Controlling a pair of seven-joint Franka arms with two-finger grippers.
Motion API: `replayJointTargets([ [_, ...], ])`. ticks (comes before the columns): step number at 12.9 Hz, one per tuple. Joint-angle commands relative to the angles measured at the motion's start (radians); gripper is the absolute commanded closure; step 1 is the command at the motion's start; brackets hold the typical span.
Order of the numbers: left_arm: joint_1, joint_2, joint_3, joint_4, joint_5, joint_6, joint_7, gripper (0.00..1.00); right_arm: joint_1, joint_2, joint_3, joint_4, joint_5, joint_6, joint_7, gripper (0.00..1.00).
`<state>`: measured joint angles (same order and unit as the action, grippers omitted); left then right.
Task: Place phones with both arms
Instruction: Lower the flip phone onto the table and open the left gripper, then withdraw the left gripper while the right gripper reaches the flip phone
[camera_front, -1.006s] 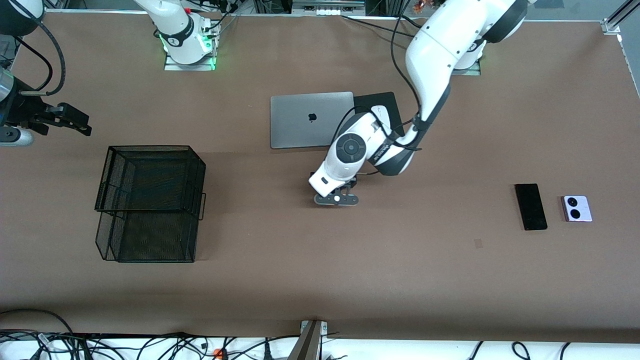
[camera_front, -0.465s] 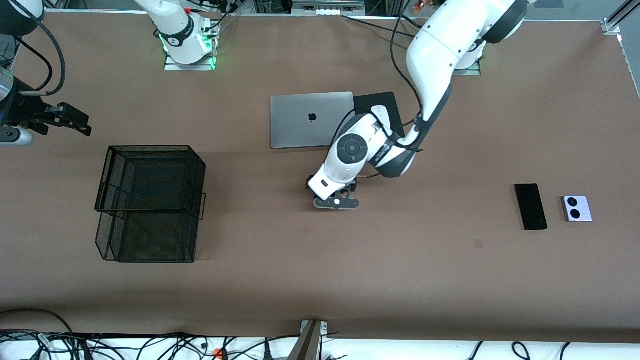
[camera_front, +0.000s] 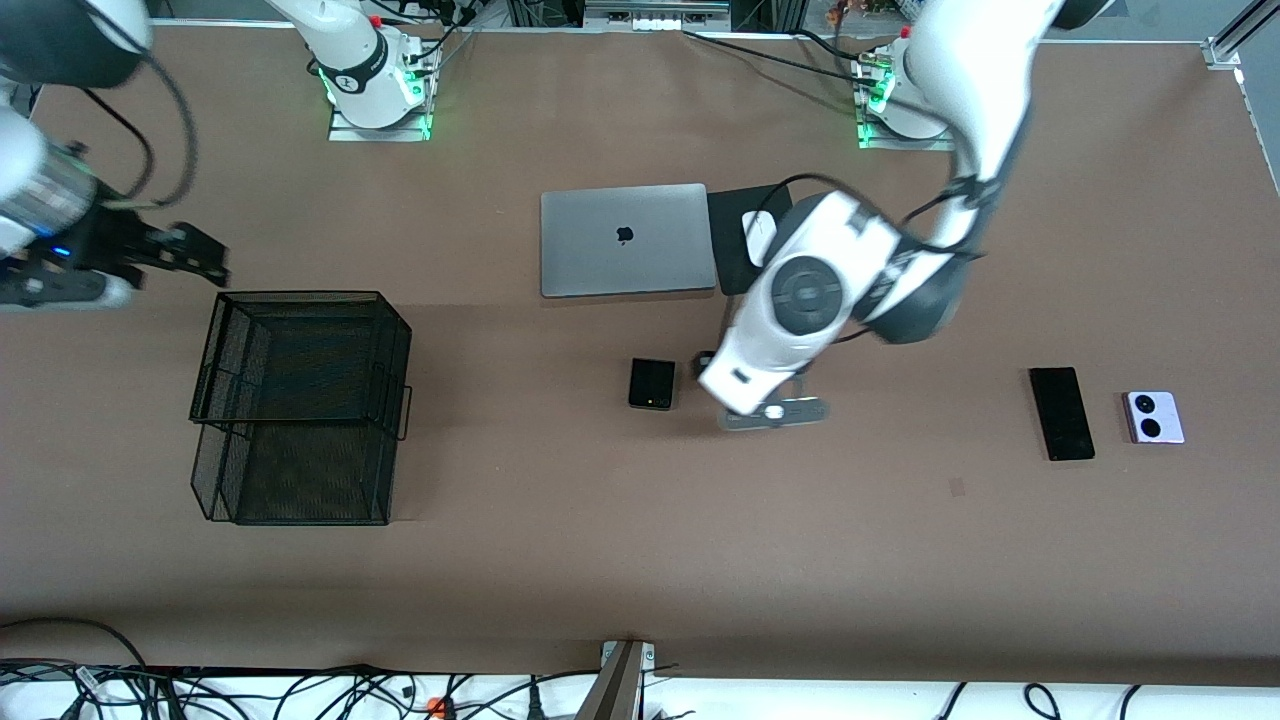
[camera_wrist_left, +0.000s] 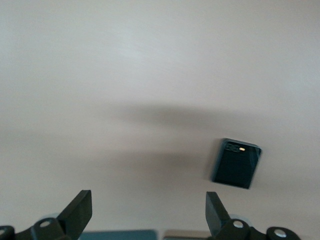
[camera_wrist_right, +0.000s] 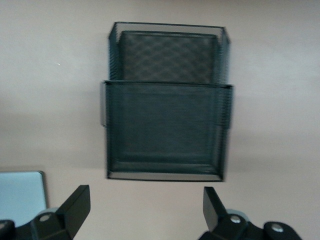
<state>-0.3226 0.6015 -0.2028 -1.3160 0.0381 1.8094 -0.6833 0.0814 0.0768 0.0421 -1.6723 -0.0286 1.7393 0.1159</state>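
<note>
Black flip phone (camera_front: 651, 384) flat on table — beside spread, empty left gripper (camera_front: 772, 412).

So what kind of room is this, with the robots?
Probably a robot testing lab: two white jointed robot arms are bolted to a big brown table, and tangled black cables run along its edge.

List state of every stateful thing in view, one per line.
small black flip phone: folded shut, flat on table, released
slab phone: flat, untouched
lilac-white flip phone: folded shut, flat
laptop: lid closed
mesh tray: no phone inside
left gripper: open, holding nothing
right gripper: open, holding nothing
</note>
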Motion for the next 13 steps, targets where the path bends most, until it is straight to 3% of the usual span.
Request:
replayJointTargets([
  [1, 0.127, -0.135, -0.007, -0.028, 0.008, -0.146, 0.007, 0.00, 0.143, 0.061, -0.004, 0.038, 0.015, 0.031, 0.199, 0.00],
  [3, 0.180, -0.193, -0.004, 0.007, 0.014, -0.243, 0.091, 0.00, 0.278, 0.131, -0.004, 0.115, 0.007, 0.034, 0.391, 0.00],
  [5, 0.210, -0.223, -0.004, 0.061, 0.138, -0.321, 0.251, 0.00, 0.401, 0.223, -0.005, 0.227, 0.006, 0.034, 0.575, 0.00],
  [8, 0.261, -0.236, -0.009, 0.141, 0.163, -0.338, 0.381, 0.00, 0.559, 0.374, -0.005, 0.379, -0.001, 0.035, 0.765, 0.00],
  [13, 0.277, -0.232, -0.007, 0.129, 0.161, -0.349, 0.473, 0.00, 0.730, 0.550, -0.013, 0.422, -0.079, 0.201, 1.033, 0.00],
])
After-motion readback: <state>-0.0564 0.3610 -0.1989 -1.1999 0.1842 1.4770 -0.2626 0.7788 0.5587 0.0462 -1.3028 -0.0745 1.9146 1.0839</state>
